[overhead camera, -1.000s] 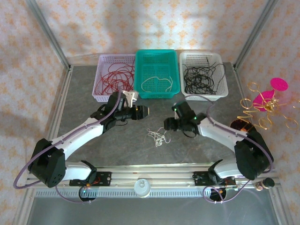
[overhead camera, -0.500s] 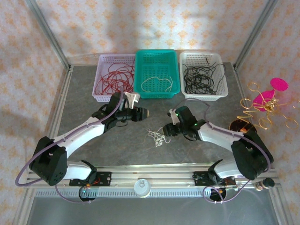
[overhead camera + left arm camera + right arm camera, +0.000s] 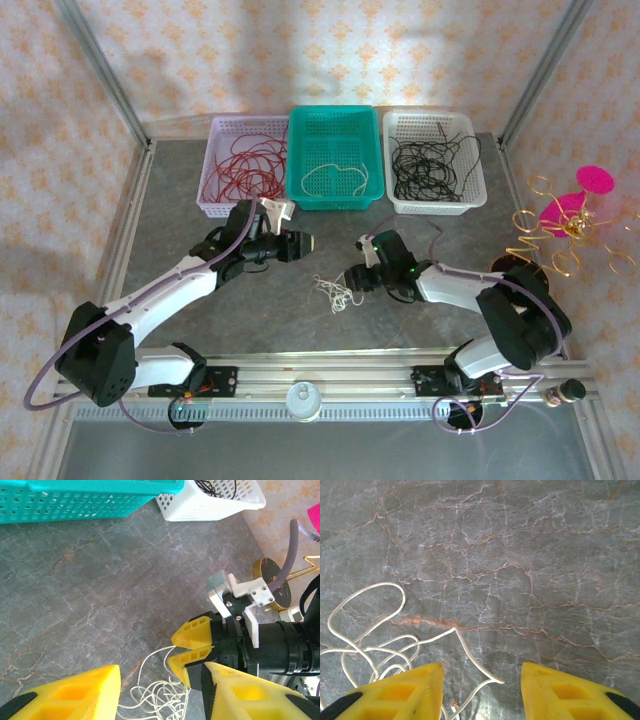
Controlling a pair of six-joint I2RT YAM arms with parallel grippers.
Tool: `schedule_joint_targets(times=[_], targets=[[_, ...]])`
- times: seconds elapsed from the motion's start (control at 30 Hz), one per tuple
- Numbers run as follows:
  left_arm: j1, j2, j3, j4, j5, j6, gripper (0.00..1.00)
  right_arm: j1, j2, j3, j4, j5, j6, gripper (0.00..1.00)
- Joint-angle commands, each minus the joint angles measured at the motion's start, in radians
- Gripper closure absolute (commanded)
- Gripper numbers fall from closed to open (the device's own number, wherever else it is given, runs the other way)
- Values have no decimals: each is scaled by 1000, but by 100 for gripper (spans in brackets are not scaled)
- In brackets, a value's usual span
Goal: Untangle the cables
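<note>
right claw (image 3: 351,283) neared loose white cable (image 3: 335,294), apart like left claw (image 3: 312,241); baskets (image 3: 335,112) hold red, white, black cables (image 3: 245,165).

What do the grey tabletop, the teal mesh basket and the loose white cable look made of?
Grey tabletop: stone or stone-print laminate, matt, with pale and rusty veins. Teal mesh basket: moulded plastic, slightly glossy, regular perforated walls. Loose white cable: probably plastic-sheathed wire, smooth, holding springy loops.
</note>
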Motion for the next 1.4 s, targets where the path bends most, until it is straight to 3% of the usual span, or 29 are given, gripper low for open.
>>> schedule_joint_targets(times=[0.0,0.23,0.37,0.67,0.93,1.37], targets=[[8,-19,4,-17,1,23,53,6,21,-14,107,-31,21,57],[8,-22,3,-46,-1,56,53,5,0,-16,122,-8,7,91],[9,-18,23,-71,19,96,51,5,-80,8,38,41,-32,100],[5,49,36,43,282,211,42,5,-276,129,-141,-22,-166,100],[8,139,45,238,347,267,38,5,-307,289,-300,-121,-254,100],[33,225,159,34,299,518,38,3,-246,423,-468,-225,-371,100]])
